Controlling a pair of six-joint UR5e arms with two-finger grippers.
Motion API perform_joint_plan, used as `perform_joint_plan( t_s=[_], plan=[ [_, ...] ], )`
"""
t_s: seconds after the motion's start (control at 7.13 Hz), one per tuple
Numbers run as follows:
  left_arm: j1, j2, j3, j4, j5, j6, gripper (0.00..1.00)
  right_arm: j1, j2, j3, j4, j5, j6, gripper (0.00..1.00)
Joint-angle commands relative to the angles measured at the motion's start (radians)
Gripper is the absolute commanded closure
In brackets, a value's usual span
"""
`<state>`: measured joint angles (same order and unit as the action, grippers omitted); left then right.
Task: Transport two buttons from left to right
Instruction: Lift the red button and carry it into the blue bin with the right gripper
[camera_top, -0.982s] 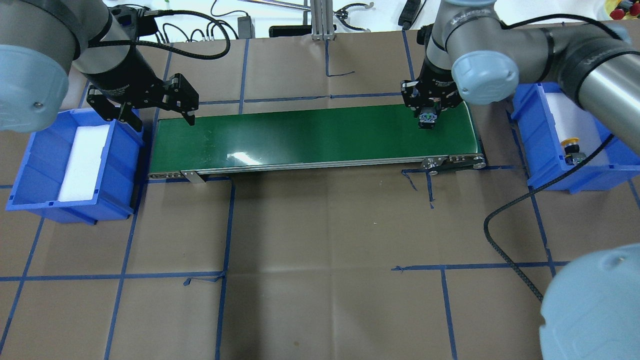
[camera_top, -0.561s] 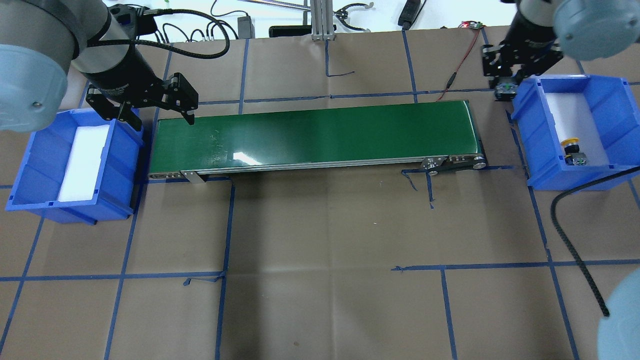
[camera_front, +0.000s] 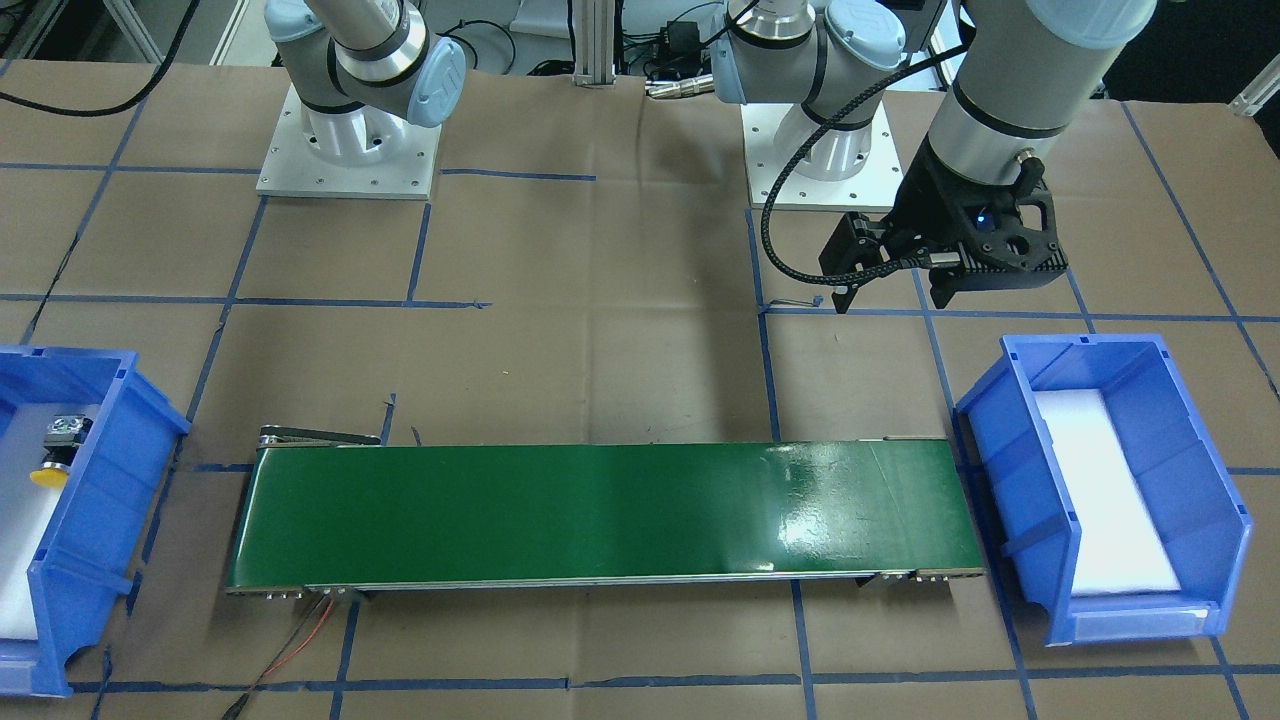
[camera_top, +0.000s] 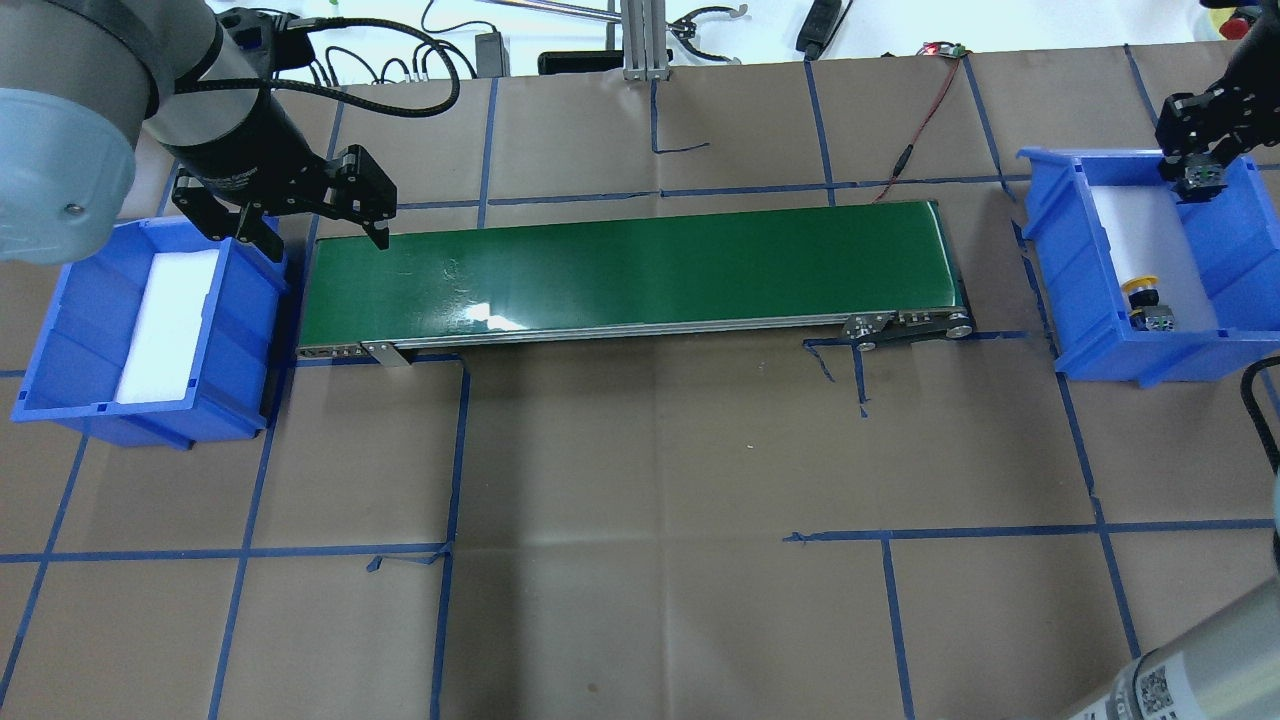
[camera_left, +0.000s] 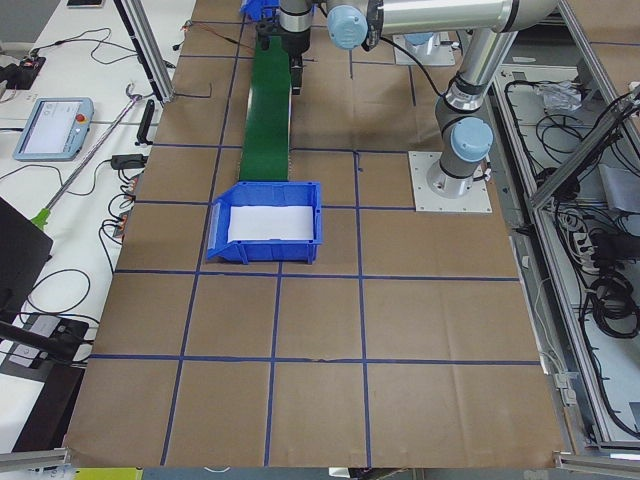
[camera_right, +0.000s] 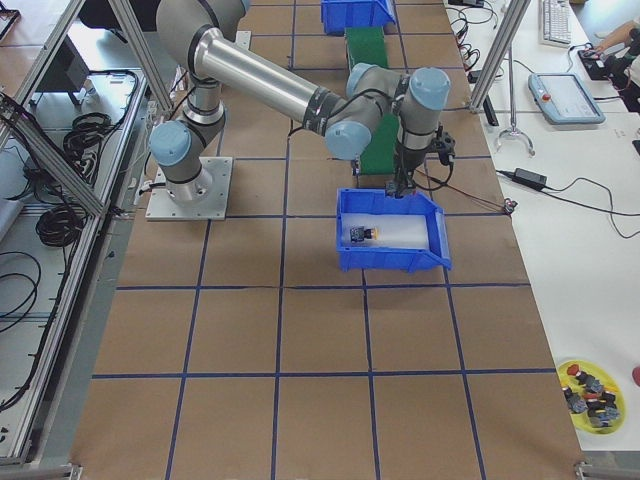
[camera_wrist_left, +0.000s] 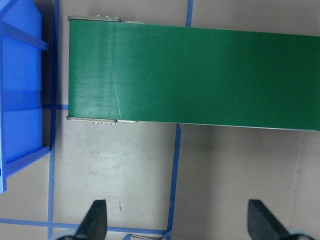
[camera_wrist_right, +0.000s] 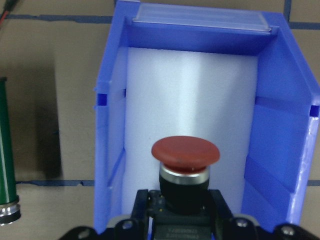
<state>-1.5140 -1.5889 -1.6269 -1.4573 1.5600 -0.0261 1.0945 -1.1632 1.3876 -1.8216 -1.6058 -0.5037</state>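
The red button (camera_wrist_right: 185, 151) is held cap-forward in my right gripper (camera_top: 1198, 180), which is shut on its black body. It hangs over the far end of the right blue bin (camera_top: 1050, 250), above the white foam (camera_wrist_right: 190, 95). The yellow button (camera_top: 1143, 293) lies on its side on the foam at the bin's near end, also seen as the yellow button (camera_front: 52, 452) and the yellow button (camera_right: 358, 234). My left gripper (camera_top: 322, 238) is open and holds nothing, hovering between the left blue bin (camera_top: 70, 300) and the left end of the green conveyor belt (camera_top: 630, 265).
The left bin holds only white foam (camera_front: 1100, 500). A red wire (camera_top: 920, 110) runs behind the belt's right end. Cables and tools lie along the table's far edge. Brown paper with a blue tape grid covers the table (camera_top: 650, 500).
My right gripper has carried the red button from the belt's right end rightwards to above the right bin. The left arm has stayed still and open.
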Motion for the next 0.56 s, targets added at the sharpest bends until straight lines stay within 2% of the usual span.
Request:
perform_joint_plan(
  t_s=[0.0, 0.42],
  plan=[
    [0.0, 0.0, 0.001, 0.0, 0.0, 0.0, 0.0, -0.016, 0.086, 0.007, -0.14, 0.006, -0.039, 0.96],
    [0.0, 0.0, 0.001, 0.0, 0.0, 0.0, 0.0, -0.013, 0.154, 0.033, -0.151, 0.009, -0.026, 0.96]
  ],
)
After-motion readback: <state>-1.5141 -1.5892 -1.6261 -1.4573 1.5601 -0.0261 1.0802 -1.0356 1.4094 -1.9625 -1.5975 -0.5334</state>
